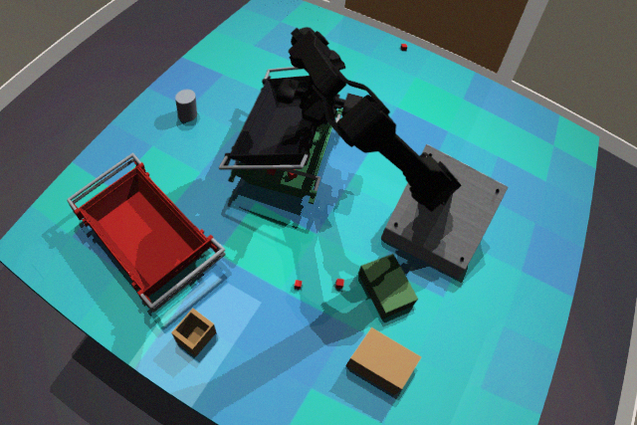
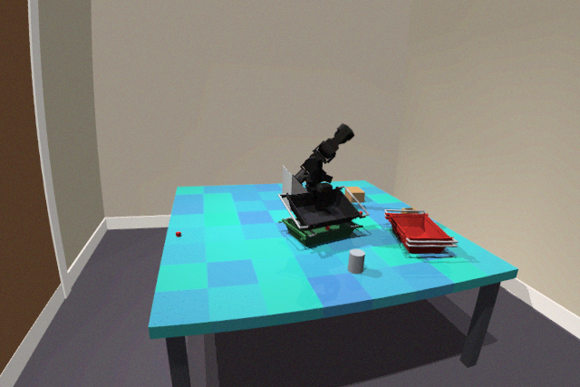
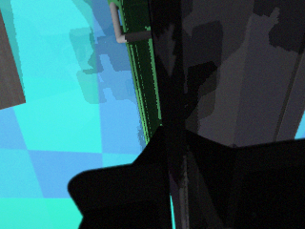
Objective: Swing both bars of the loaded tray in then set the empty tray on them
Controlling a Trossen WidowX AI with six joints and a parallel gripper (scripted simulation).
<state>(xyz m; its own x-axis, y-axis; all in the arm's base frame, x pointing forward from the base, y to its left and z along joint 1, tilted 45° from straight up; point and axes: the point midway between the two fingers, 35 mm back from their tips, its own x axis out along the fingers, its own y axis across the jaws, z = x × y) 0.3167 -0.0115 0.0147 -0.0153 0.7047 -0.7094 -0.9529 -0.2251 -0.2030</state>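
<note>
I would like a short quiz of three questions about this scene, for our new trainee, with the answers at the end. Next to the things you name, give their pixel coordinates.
1. True or false: the grey cylinder [image 1: 186, 106] [image 2: 355, 261] stands inside the red tray [image 1: 146, 276] [image 2: 423, 247].
2. Which tray does the tool hold above the green tray [image 1: 275, 184] [image 2: 309, 238]: (a) the red one, (b) the black one?
3. Fill in: the small open-topped box [image 1: 194, 341] beside the red tray is ____ in colour.

Key: 1 false; 2 b; 3 brown.
</note>
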